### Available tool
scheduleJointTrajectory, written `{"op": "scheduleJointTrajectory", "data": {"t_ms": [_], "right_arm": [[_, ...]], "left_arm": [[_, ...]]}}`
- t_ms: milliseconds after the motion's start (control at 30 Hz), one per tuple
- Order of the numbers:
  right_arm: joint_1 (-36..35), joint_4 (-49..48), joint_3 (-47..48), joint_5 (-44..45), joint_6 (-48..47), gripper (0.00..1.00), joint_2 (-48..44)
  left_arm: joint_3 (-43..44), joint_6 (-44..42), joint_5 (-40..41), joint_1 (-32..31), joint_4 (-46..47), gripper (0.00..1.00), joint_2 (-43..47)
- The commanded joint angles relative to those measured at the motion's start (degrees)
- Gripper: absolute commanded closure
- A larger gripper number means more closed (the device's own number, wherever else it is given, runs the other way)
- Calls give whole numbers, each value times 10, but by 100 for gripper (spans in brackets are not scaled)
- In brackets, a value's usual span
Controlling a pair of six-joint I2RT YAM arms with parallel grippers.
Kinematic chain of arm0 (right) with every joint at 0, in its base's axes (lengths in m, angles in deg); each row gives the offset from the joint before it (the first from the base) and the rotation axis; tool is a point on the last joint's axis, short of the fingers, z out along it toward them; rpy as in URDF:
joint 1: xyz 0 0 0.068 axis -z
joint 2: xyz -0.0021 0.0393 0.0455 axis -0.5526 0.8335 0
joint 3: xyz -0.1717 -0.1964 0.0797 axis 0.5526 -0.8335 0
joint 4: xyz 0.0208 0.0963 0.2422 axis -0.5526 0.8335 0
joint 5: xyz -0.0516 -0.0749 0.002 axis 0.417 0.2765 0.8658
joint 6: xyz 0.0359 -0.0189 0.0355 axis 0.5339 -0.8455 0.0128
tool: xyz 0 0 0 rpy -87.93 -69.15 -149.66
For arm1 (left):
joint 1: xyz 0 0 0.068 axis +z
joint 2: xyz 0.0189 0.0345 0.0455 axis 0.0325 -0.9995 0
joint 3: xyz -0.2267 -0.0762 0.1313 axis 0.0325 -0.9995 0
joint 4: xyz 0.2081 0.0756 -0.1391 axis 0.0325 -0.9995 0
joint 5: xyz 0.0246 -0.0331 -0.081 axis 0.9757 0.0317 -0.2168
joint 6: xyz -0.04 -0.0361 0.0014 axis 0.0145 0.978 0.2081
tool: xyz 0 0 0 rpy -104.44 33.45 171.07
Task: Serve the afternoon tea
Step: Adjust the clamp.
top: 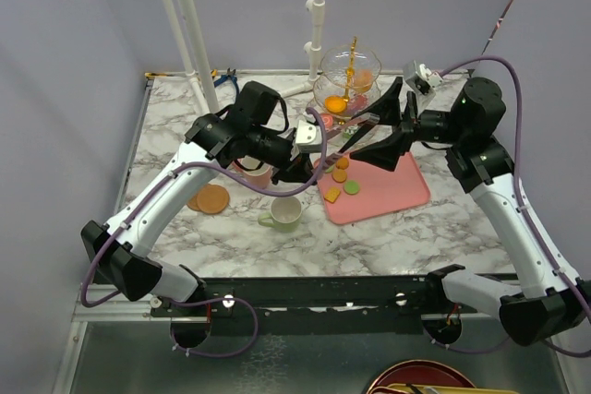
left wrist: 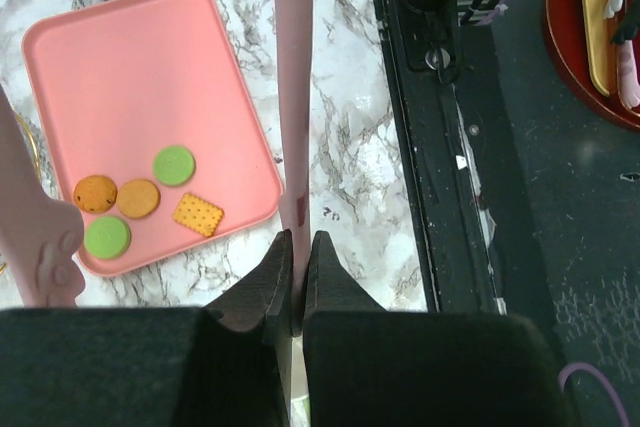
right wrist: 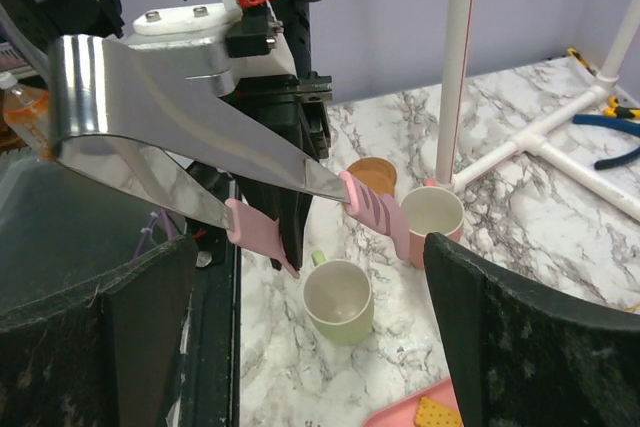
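My left gripper point(top: 294, 168) point(left wrist: 300, 242) is shut on one pink arm of the silver tongs point(left wrist: 293, 97) point(right wrist: 170, 117), which hang over the table near the tray's left edge. My right gripper point(top: 374, 131) point(right wrist: 310, 247) stands wide open with nothing in it, facing the tongs' silver bent end. On the pink tray point(top: 392, 193) point(left wrist: 140, 67) lie several small treats point(top: 340, 178), among them a green macaron point(left wrist: 174, 165) and a square biscuit point(left wrist: 198, 214). The pale-green mug point(top: 286, 214) point(right wrist: 338, 299) and pink mug point(top: 255, 173) point(right wrist: 432, 215) stand empty beside a brown coaster point(top: 212, 198) point(right wrist: 372, 175). The glass tiered stand point(top: 349, 80) is behind the tray.
White pipe posts point(top: 194, 25) point(right wrist: 455, 57) rise at the table's back left, with blue pliers point(top: 224, 77) point(right wrist: 620, 137) at their foot. A black rail point(top: 314, 292) point(left wrist: 440, 147) runs along the near edge. A red plate point(top: 420, 380) point(left wrist: 595, 42) sits below the table.
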Motion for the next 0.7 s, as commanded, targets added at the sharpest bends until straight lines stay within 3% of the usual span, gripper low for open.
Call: {"op": "scheduleJointTrajectory", "data": {"t_ms": [0, 233, 433, 667], "right_arm": [[1, -171, -35, -51, 95, 0, 8], [-11, -214, -61, -55, 78, 0, 8], [-50, -166, -59, -18, 3, 0, 11], [-55, -157, -54, 1, -21, 0, 21]], "left_arm": [[28, -31, 2, -3, -17, 100, 2], [40, -28, 4, -7, -18, 100, -5], [46, -28, 3, -10, -18, 100, -12], [47, -28, 5, -12, -19, 100, -12]]}}
